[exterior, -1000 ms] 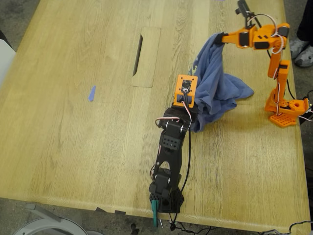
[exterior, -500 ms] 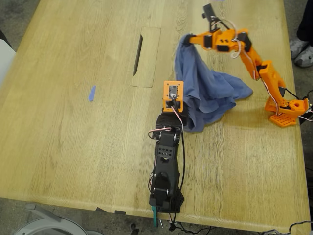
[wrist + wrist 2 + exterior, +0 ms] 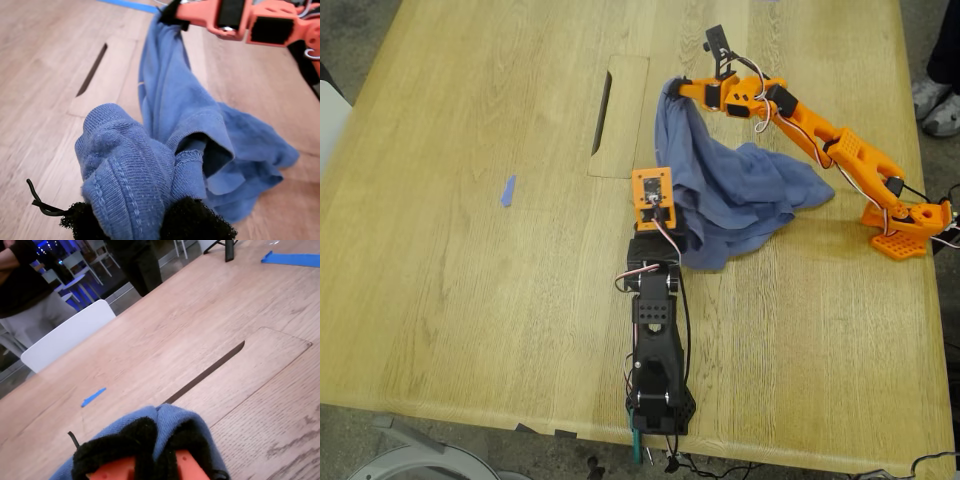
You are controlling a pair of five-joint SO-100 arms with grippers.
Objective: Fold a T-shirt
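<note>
Two end effectors, one limp T-shirt
My first gripper and second gripper pinch fabric—soft, light, droopy—better held at hems.

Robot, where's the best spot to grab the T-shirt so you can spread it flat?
Probably the loose bunched end of the T-shirt lying on the table, coming from above. My first gripper and my second gripper already pinch its raised edges, so that heap is the only slack part.

Soft matt knit cloth T-shirt, matt grained wood table, orange plastic arm
</note>
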